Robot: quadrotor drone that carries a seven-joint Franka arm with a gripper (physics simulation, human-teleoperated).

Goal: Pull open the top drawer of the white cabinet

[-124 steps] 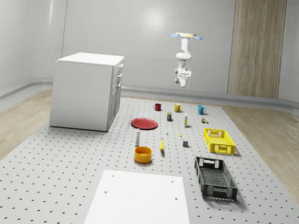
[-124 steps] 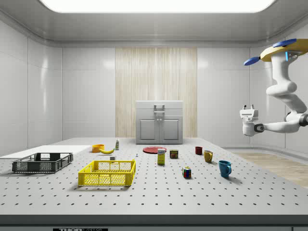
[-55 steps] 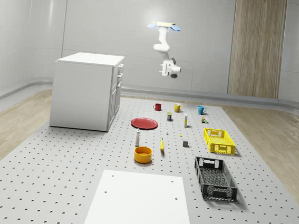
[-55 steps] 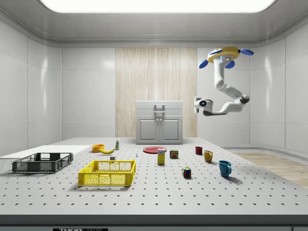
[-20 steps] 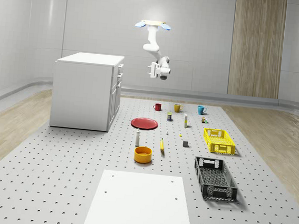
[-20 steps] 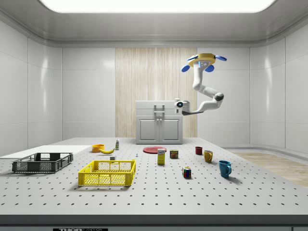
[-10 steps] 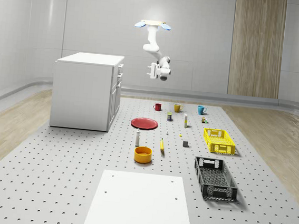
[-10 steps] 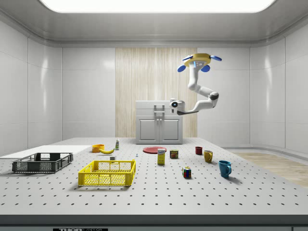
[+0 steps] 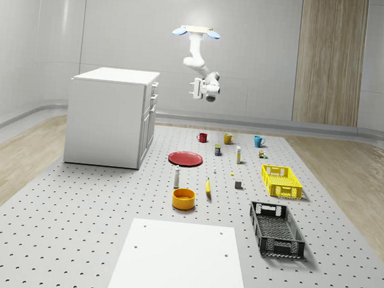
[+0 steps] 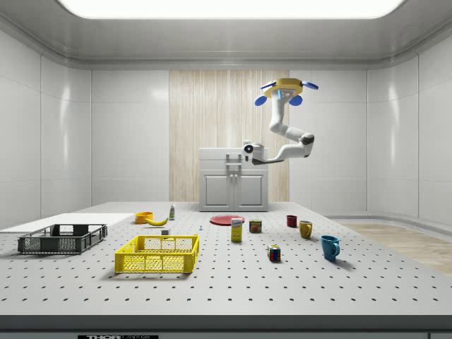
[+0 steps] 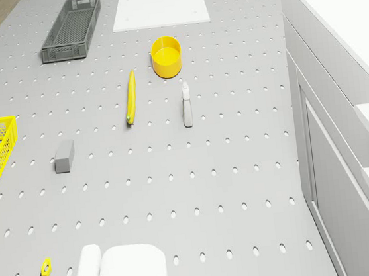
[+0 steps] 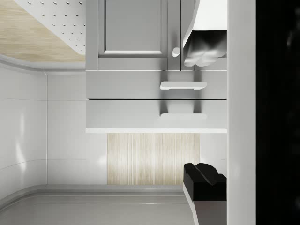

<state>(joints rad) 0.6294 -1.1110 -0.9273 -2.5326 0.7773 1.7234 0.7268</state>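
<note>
The cabinet (image 9: 111, 116) stands at the whole-scene view's left on the desk (image 9: 70, 207), its top drawer (image 12: 156, 114) closed. To its right the drone (image 9: 197, 31) hovers above the desk, jaws (image 9: 197, 89) level with the drawers, apart from them; whether they're open I cannot tell.

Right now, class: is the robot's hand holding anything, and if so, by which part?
Nothing is held: the hand hangs in open air, apart from the white cabinet, its drawer handles untouched.

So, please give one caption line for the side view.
Drone hovering above the table, its gripper level with the white cabinet top drawer handle.
</note>
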